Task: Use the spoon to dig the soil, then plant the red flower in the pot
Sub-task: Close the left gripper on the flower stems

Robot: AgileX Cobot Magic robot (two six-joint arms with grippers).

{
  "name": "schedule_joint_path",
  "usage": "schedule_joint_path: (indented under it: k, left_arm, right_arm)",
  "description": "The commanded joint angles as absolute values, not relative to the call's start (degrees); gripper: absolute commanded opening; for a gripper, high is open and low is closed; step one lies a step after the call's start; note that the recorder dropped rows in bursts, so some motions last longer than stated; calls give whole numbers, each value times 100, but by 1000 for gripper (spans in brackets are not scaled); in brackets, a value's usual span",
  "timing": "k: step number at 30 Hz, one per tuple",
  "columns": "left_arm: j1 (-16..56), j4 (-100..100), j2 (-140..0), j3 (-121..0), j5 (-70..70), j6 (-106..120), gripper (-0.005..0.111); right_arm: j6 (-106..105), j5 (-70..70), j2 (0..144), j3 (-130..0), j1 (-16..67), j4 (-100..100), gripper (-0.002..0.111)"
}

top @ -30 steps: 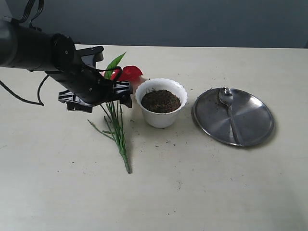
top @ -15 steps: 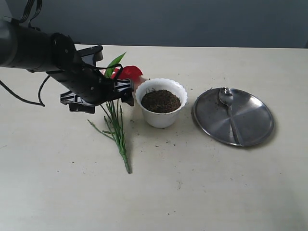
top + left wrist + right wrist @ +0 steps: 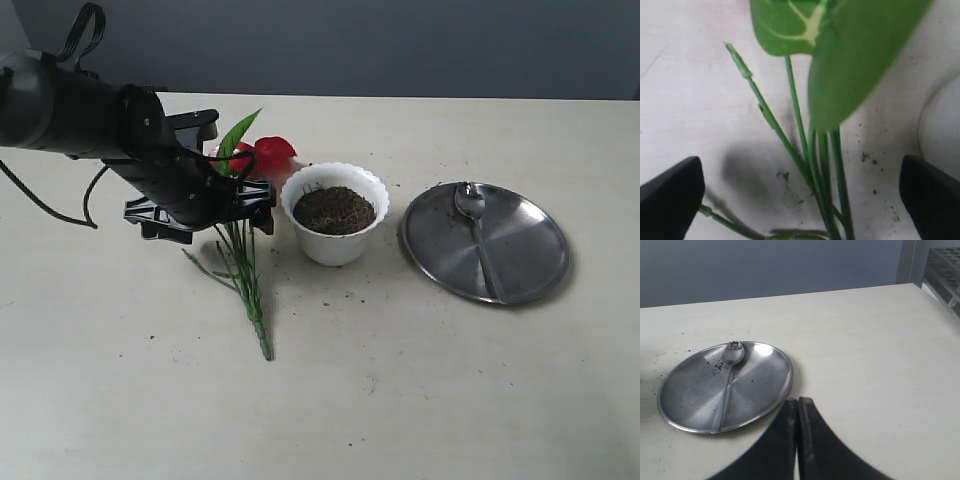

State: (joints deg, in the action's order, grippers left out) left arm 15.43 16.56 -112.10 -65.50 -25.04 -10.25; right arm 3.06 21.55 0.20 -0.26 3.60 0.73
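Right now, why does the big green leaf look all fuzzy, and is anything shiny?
In the left wrist view the leaf is too near the lens, so it blurs; the stems look sharper. In the right wrist view the steel plate shines softly around the spoon.

Left arm shifts, nothing else moves.
left gripper (image 3: 200,215) sits a touch lower over the red flower (image 3: 243,215) stems than 1 s ago; arm body now rolled, cable loop showing up top.
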Motion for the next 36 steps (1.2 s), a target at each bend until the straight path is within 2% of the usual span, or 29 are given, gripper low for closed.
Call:
schedule_joint_path:
  k: [1,36]
  left_arm:
    - [1550,1510,-11346,-6569,-2468,-1025,99]
    - [1560,1559,-11423,-6616,-2386,-1039,99]
  right_arm:
    - [281,2084,0,0,380,71,0]
    - [281,2084,0,0,380,61,0]
